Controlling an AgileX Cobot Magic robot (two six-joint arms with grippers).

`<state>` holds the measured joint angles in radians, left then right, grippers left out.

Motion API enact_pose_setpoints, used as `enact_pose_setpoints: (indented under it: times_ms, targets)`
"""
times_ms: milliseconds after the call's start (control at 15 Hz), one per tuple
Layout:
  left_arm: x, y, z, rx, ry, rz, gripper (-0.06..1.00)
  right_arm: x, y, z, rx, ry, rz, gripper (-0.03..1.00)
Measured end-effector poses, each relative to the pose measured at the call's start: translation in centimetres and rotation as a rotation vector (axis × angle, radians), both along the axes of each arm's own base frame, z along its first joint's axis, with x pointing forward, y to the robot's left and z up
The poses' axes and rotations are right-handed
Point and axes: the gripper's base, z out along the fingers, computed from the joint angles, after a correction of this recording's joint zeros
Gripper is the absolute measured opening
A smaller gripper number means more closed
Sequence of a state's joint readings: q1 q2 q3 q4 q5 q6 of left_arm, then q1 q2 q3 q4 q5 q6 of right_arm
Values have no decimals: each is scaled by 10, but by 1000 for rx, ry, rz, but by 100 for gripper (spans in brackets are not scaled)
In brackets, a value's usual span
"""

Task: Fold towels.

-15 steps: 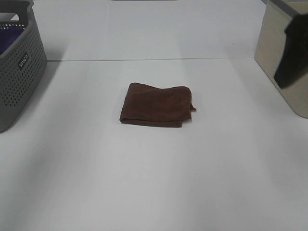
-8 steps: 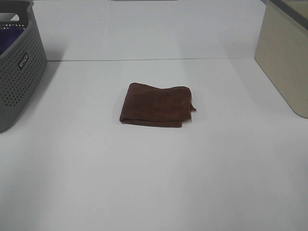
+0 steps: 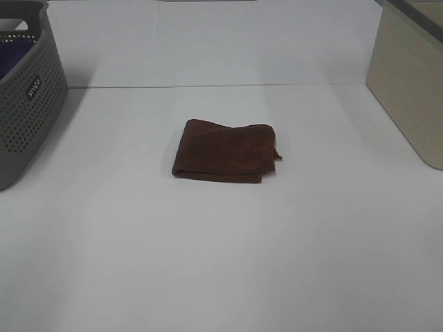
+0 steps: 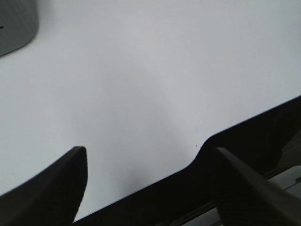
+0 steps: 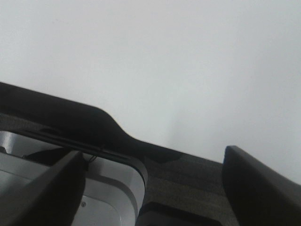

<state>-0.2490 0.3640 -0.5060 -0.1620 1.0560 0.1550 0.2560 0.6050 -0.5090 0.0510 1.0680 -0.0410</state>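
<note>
On your left stands the basket (image 3: 28, 97), with a purple cloth inside. The left gripper (image 4: 146, 188) is wide open and holds nothing, above the table (image 3: 221, 263) edge. The towel (image 3: 225, 151) lies in the middle, already folded, long axis left to right, about equally far from both arms. The right gripper (image 5: 153, 188) is also wide open and empty. A beige box (image 3: 412, 76) is at far right.

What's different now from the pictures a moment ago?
A dark shape that stood in front of the beige box at the right edge a second ago has gone from view. The folded reddish-brown terry towel, the grey perforated plastic basket and the white table stayed put.
</note>
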Motion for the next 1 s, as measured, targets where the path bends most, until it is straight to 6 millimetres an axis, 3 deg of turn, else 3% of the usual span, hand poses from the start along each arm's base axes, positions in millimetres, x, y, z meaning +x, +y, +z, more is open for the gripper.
enact_pose_setpoints:
  times_ms: [333, 1000]
  targets:
    - [-1, -1, 0, 0, -5, -23, 69, -11, -3, 6, 22, -85, 0, 76]
    - [-1, -1, 0, 0, -5, -23, 69, -11, -3, 6, 22, -84, 0, 76]
